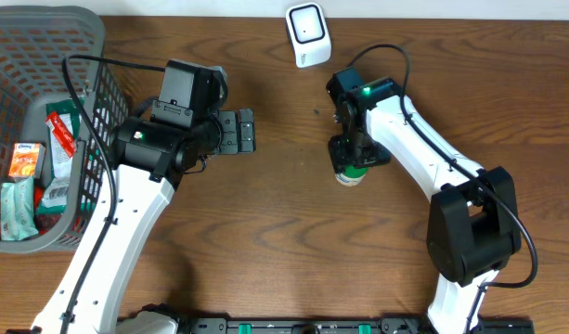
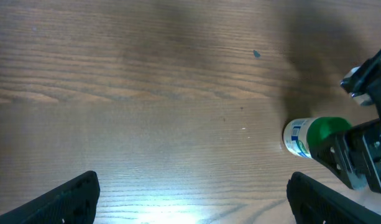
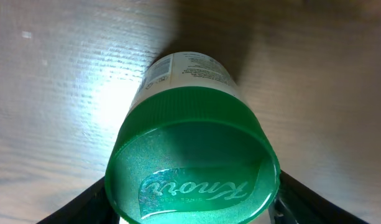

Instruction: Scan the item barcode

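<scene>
The item is a white jar with a green lid (image 3: 190, 149), embossed "Knorr". It lies on the wooden table with its lid toward my right wrist camera. My right gripper (image 3: 193, 200) has a black finger on each side of the lid and is opening. From overhead the jar (image 1: 349, 176) peeks out just below the right gripper (image 1: 352, 160). The white barcode scanner (image 1: 308, 34) stands at the table's far edge. My left gripper (image 1: 245, 131) hovers open to the left, nothing between its fingers (image 2: 72, 196). The left wrist view also shows the jar (image 2: 305, 135).
A grey mesh basket (image 1: 80, 28) with several packaged goods sits at the table's left edge, beside the left arm. Bare wood lies between the two grippers and in front of the scanner.
</scene>
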